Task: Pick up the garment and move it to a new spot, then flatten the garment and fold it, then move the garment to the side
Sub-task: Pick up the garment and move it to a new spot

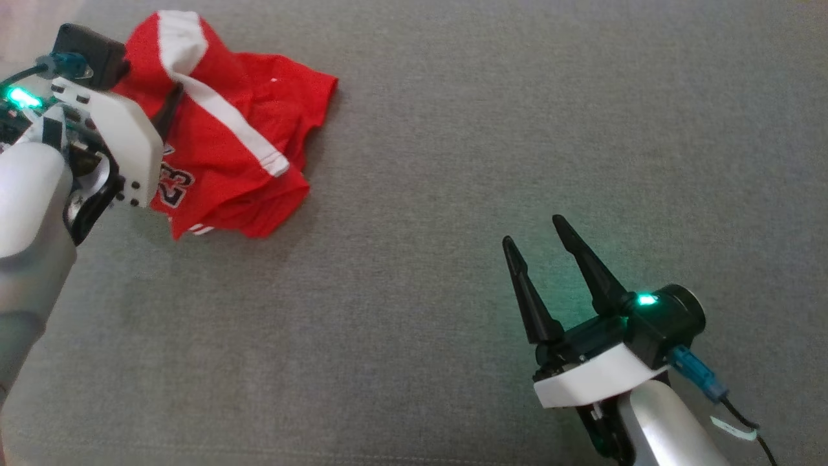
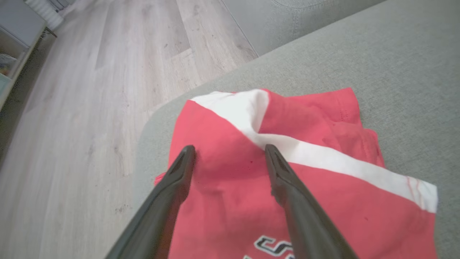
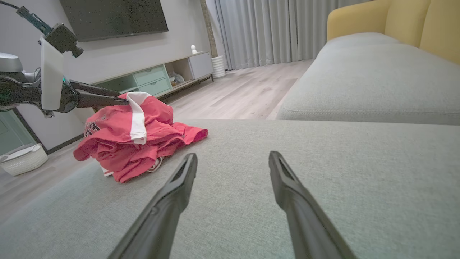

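The garment [image 1: 239,149] is a crumpled red jersey with a white stripe and dark numerals, heaped at the far left of the grey cushion [image 1: 453,194]. My left gripper [image 2: 229,147] is open and hovers just over the garment [image 2: 323,201], its fingers spread either side of a raised fold near the white stripe. In the head view one dark finger [image 1: 171,107] of it shows past the white wrist body. In the right wrist view the left gripper [image 3: 124,99] reaches the top of the garment [image 3: 143,144]. My right gripper [image 1: 532,232] is open and empty, well right of the garment.
The cushion's rounded corner lies just beyond the garment, with wooden floor [image 2: 90,108] below it. A second grey cushion [image 3: 377,79] and a yellow backrest [image 3: 395,18] rise on the far side. A white basket [image 3: 21,158] and a low cabinet [image 3: 154,79] stand across the room.
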Robot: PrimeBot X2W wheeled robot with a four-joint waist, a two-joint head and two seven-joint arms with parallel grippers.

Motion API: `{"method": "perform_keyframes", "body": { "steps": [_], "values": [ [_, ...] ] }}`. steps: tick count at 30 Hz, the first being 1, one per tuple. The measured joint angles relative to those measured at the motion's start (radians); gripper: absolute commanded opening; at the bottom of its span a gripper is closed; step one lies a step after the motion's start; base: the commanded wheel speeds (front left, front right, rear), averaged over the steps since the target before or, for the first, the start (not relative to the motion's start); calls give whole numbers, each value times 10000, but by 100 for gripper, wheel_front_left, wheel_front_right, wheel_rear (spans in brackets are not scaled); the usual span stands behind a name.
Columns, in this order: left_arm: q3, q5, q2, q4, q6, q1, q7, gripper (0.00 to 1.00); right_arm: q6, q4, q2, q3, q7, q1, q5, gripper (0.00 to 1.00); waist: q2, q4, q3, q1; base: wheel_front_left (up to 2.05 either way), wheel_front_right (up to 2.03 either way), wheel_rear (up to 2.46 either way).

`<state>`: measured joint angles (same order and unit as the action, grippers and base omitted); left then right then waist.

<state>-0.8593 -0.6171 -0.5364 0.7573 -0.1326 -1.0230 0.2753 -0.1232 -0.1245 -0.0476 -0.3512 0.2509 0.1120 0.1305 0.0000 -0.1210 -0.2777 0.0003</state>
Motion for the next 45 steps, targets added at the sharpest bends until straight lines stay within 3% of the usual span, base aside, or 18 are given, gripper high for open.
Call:
{"method": "perform_keyframes", "body": {
  "steps": [4, 5, 6, 7, 12, 21, 24, 29, 35, 39, 45],
  "values": [
    [-627, -589, -23, 351, 0, -151, 222, 100, 0, 6, -2, 13, 0, 21, 0, 100, 0, 272, -223, -1, 0, 0, 0],
    [-788, -727, -29, 418, 0, -174, 253, 96, 0, 6, -2, 21, 0, 21, 0, 100, 0, 319, -248, -1, 0, 0, 0],
    [-901, -901, -31, 462, 0, -175, 334, 32, 0, 6, -2, 27, 0, 22, 0, 100, 0, 358, -260, -1, 0, 0, 0],
    [-1053, -1080, -36, 468, 0, -174, 362, 0, 0, 4, -2, 35, 0, 22, 0, 100, 0, 387, -256, -1, 0, 0, 0],
    [-1294, -1453, -165, 813, 0, -248, -280, 0, 0, -8, -2, 25, 0, 34, 0, 100, 0, 508, -112, -3, 0, 0, 0],
    [-1020, -922, 96, 1112, 8, -1453, -4424, 0, 0, -71, -2, 100, 0, -4, 19, 100, 0, 674, 567, -4, 0, 0, 0],
    [-865, -721, 366, 706, 8, -1674, -5062, 0, 0, -73, -2, 150, 0, -27, 102, 100, 0, 705, 879, -4, 0, 0, 0],
    [-826, -564, 731, -591, 4, -1795, -5248, 0, 0, -92, -2, 407, 0, -274, 259, 100, 0, 791, 1418, -4, 0, 0, 0],
    [-1601, -660, 953, -2038, 2, -1734, -4870, 0, 0, -115, -2, 968, 0, -521, 846, 100, 0, 1292, 1813, -4, 0, 0, 0],
    [-2284, -800, 1164, -3009, 2, -1506, -4324, 0, 0, 48, -2, 932, 0, -506, 1198, 100, 0, 2003, 1799, -4, 0, 0, 0],
    [-2665, -872, 1298, -3177, 2, -1405, -4069, 0, 0, 349, -2, 437, 0, -280, 1540, 100, 0, 3195, 1516, -2, 0, 0, 0]
  ]
}}
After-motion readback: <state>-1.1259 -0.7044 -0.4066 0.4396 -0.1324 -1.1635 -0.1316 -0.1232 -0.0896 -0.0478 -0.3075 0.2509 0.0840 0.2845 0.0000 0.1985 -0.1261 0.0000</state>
